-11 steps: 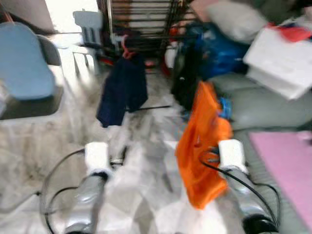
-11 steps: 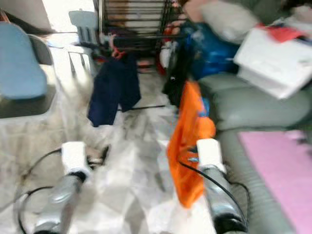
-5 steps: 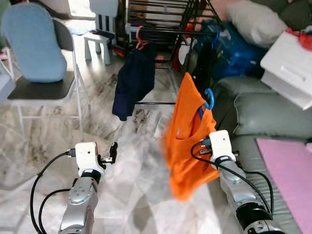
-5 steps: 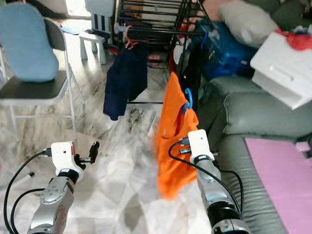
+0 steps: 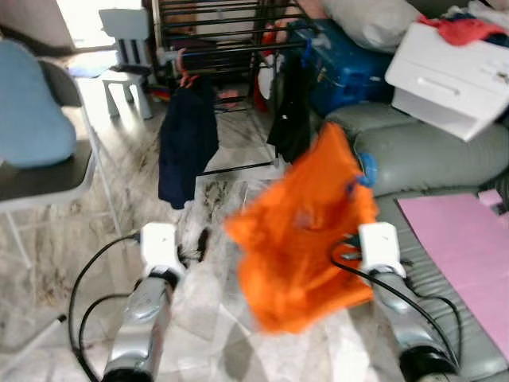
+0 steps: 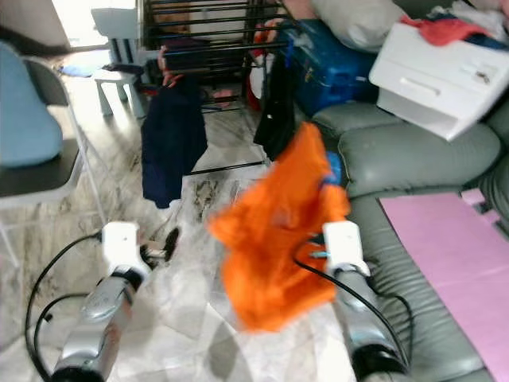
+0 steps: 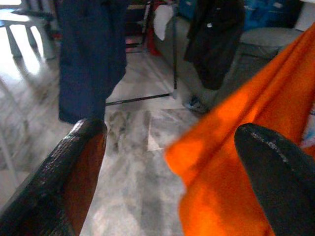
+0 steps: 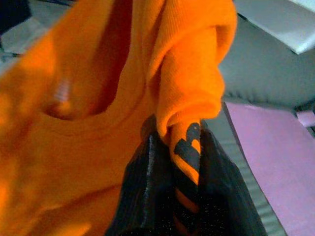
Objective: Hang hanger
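Orange shirt (image 5: 306, 239) billows blurred, held up over the floor before the grey sofa (image 5: 429, 159). Right wrist view shows the right end effector (image 8: 182, 167) pinching its fabric; left end effector (image 7: 167, 162) spread, empty. Blue hanger (image 5: 366, 169) at the collar; axis unclear.

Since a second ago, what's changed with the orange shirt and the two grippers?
The orange shirt has swung out toward the robot's left and billowed wide, where it hung straight down before. The right gripper stays shut on it. The left gripper stays open and holds nothing. The navy garment still hangs on the drying rack. The shift of the room across the pictures is camera motion.
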Available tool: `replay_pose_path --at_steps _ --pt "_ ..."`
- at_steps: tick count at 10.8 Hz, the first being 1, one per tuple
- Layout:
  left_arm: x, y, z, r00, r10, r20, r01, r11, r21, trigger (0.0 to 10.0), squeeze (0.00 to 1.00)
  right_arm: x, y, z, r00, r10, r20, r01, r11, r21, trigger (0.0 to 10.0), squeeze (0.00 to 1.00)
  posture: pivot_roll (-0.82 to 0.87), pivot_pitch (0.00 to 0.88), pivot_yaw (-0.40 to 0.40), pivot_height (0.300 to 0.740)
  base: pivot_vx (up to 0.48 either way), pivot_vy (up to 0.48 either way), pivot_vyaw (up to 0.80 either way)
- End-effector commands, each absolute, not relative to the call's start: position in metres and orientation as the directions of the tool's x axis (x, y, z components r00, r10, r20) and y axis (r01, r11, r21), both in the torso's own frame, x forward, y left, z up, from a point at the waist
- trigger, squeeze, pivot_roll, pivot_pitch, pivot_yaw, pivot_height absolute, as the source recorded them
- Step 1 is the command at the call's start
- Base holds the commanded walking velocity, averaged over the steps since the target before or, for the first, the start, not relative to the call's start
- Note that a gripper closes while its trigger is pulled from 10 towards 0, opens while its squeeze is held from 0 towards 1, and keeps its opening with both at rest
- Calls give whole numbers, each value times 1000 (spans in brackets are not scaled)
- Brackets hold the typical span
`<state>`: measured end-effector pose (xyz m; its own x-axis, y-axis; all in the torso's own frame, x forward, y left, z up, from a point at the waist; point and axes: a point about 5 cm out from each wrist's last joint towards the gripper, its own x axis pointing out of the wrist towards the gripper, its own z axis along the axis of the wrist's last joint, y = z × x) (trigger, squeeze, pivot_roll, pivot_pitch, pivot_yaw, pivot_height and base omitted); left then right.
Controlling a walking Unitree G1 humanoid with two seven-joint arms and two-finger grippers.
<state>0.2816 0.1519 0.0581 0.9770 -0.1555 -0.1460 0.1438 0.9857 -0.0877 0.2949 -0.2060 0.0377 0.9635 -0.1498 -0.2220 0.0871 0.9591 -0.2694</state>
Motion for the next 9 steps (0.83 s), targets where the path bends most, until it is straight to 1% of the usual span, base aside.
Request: replay_pose_path --at_steps 1,3,5,6,7,8,9 --pt "282 152 56 974 -163 -156 152 985 -82 10000 0 296 -210 49 973 -170 -156 125 956 -264 10000 0 -182 0 67 740 0 0 0" --pt "283 149 56 974 -167 -155 154 984 -91 10000 0 290 -214 49 971 -188 -150 144 953 -266 10000 0 -213 0 83 740 0 0 0" --pt "283 141 54 967 -198 -161 185 978 -95 10000 0 279 -225 50 964 -225 -141 182 946 -270 10000 0 -261 0 121 740 0 0 0" --pt "283 134 52 957 -237 -166 223 970 -98 10000 0 268 -234 50 954 -266 -140 221 936 -273 10000 0 -286 0 146 740 0 0 0" --pt "283 133 50 954 -239 -180 225 970 -97 10000 0 263 -236 49 950 -280 -140 235 933 -273 10000 0 -302 0 167 740 0 0 0" --pt "283 137 49 954 -238 -183 226 971 -83 10000 0 258 -237 50 947 -290 -138 246 930 -273 10000 0 -306 0 188 740 0 446 0" --pt "282 151 52 960 -213 -183 209 977 -43 10000 0 254 -234 50 944 -297 -142 257 935 -246 10000 0 -303 0 218 740 0 476 0"
